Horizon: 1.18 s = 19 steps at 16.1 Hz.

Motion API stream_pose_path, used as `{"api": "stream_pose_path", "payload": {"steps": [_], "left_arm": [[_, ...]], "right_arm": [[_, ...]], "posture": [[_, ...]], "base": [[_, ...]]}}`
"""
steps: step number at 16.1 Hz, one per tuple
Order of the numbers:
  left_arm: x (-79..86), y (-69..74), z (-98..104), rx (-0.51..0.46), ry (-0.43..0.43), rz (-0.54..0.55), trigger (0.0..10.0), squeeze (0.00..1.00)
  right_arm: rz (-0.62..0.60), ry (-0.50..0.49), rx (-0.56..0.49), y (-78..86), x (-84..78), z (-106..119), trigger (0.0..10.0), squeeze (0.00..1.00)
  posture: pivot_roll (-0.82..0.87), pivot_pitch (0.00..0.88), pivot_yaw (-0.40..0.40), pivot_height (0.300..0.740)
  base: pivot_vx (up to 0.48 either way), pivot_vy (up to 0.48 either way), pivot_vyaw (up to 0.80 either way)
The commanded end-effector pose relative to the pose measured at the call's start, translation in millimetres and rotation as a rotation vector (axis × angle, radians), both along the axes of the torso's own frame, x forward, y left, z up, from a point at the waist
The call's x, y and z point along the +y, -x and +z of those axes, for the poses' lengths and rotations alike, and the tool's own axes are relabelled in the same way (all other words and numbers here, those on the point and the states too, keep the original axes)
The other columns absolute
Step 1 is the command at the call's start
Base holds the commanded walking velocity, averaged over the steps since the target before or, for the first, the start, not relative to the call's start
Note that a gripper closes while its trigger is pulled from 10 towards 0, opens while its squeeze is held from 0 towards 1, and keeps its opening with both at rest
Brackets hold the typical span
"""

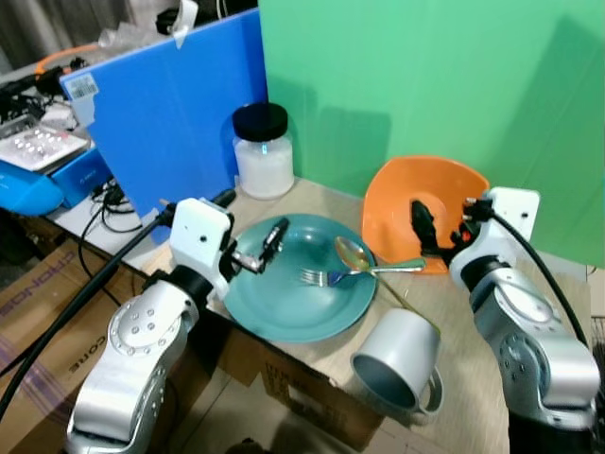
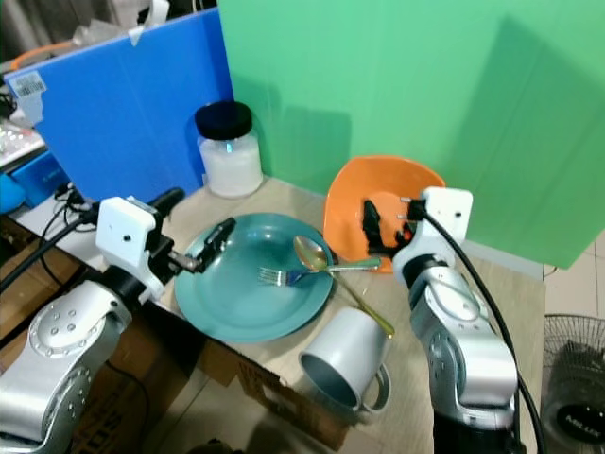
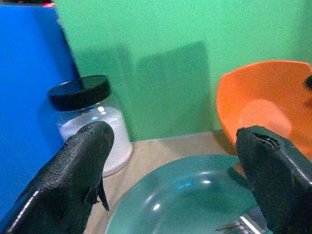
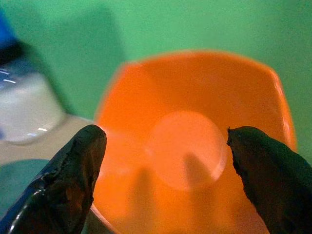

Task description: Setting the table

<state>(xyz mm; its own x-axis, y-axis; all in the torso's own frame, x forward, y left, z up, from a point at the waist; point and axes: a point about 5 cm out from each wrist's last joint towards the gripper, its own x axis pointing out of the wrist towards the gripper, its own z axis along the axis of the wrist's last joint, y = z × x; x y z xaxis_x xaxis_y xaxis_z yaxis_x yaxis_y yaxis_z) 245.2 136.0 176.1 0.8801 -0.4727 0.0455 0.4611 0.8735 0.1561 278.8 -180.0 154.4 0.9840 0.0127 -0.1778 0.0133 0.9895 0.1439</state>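
Just right end effector spread before tilted orange bowl's rim.

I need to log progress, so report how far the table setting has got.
Done: the teal plate lies flat on the table with the fork and spoon on it. In hand: the right pincer, open, is at the tilted orange bowl; the left pincer, open, is over the plate's rim. Left: bowl leans, grey mug on its side.

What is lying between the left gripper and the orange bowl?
In the left eye view, the teal plate lies between the left gripper and the orange bowl, carrying a fork and spoon.
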Motion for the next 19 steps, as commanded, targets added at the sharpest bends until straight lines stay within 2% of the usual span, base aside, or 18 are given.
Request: {"api": "stream_pose_path", "payload": {"steps": [1, 2, 3, 4, 5, 7, 10, 11, 12, 13, 16, 17, 18, 19], "left_arm": [[-0.4, 0.4, 2, -0.006, -0.002, -0.022, 10.0, 0.0], [-1.1, 0.6, 2, -0.006, -0.001, -0.035, 10.0, 0.0], [-4.1, 4.2, 1, 0.009, 0.004, -0.085, 10.0, 0.0], [-4.8, 5.5, 0, 0.014, 0.003, -0.097, 10.0, 0.0], [-5.8, 7.6, -1, 0.023, 0.003, -0.113, 10.0, 0.0], [-6.1, 8.9, -2, 0.03, 0.004, -0.12, 10.0, 0.0], [-6.4, 8.9, -2, 0.032, 0.003, -0.127, 10.0, 0.0], [-6.4, 8.9, -2, 0.034, 0.001, -0.135, 10.0, 0.0], [-6.4, 9.0, -2, 0.037, -0.002, -0.142, 10.0, 0.0], [-6.6, 8.8, -2, 0.039, -0.002, -0.147, 10.0, 0.0], [-10.1, 7.2, -4, 0.048, -0.001, -0.177, 10.0, 0.0], [-12.1, 6.1, -4, 0.051, 0.002, -0.195, 10.0, 0.0], [-12.6, 5.9, -4, 0.052, 0.002, -0.201, 10.0, 0.0], [-13.2, 5.8, -4, 0.053, 0.0, -0.21, 10.0, 0.0]], "right_arm": [[-0.032, -0.016, 0.025, -6.7, -2.4, -1, 10.0, 1.0], [-0.054, -0.026, 0.048, -12.2, -4.5, -5, 10.0, 1.0], [-0.117, -0.045, 0.097, -28.4, -9.5, -16, 10.0, 1.0], [-0.143, -0.045, 0.104, -31.2, -11.6, -17, 10.0, 1.0], [-0.185, -0.082, 0.09, -34.5, -16.1, -16, 10.0, 0.0], [-0.233, -0.101, 0.049, -37.0, -22.3, -12, 10.0, 0.0], [-0.289, -0.104, -0.082, -35.2, -35.2, 6, 10.0, 0.0], [-0.291, -0.088, -0.113, -33.0, -39.3, 10, 10.0, 0.5], [-0.29, -0.066, -0.126, -30.7, -42.5, 11, 10.0, 0.81], [-0.281, -0.044, -0.131, -27.1, -45.5, 11, 10.0, 1.0], [-0.2, -0.016, -0.016, -26.8, -45.8, -12, 10.0, 1.0], [-0.169, -0.073, 0.013, -35.0, -42.6, -21, 10.0, 0.3], [-0.166, -0.093, 0.014, -38.0, -42.3, -22, 10.0, 0.08], [-0.15, -0.141, 0.02, -44.5, -42.0, -25, 10.0, 0.0]], "posture": [[0.1, 0.0, 0.077, 0.74], [0.1, 0.0, 0.077, 0.74], [0.11, 0.0, 0.069, 0.74], [0.11, 0.0, 0.069, 0.74], [0.12, 0.0, 0.057, 0.74], [0.12, 0.0, 0.056, 0.74], [0.13, 0.0, 0.056, 0.74], [0.13, 0.0, 0.058, 0.74], [0.12, 0.0, 0.061, 0.74], [0.12, 0.0, 0.064, 0.74], [0.09, 0.0, 0.09, 0.74], [0.08, 0.0, 0.1, 0.74], [0.08, 0.0, 0.102, 0.74], [0.08, 0.0, 0.102, 0.74]], "base": [[0.0, 0.0, 0.0], [0.0, 0.0, 0.0], [0.0, 0.0, 0.0], [0.0, 0.0, 0.0], [0.0, 0.0, 0.0], [0.0, 0.0, 0.0], [0.0, 0.0, 0.0], [0.0, 0.0, 0.0], [0.0, 0.0, 0.0], [0.0, 0.0, 0.0], [0.0, 0.0, 0.0], [0.0, 0.0, 0.0], [0.0, 0.0, 0.0], [0.0, 0.0, 0.0]]}}
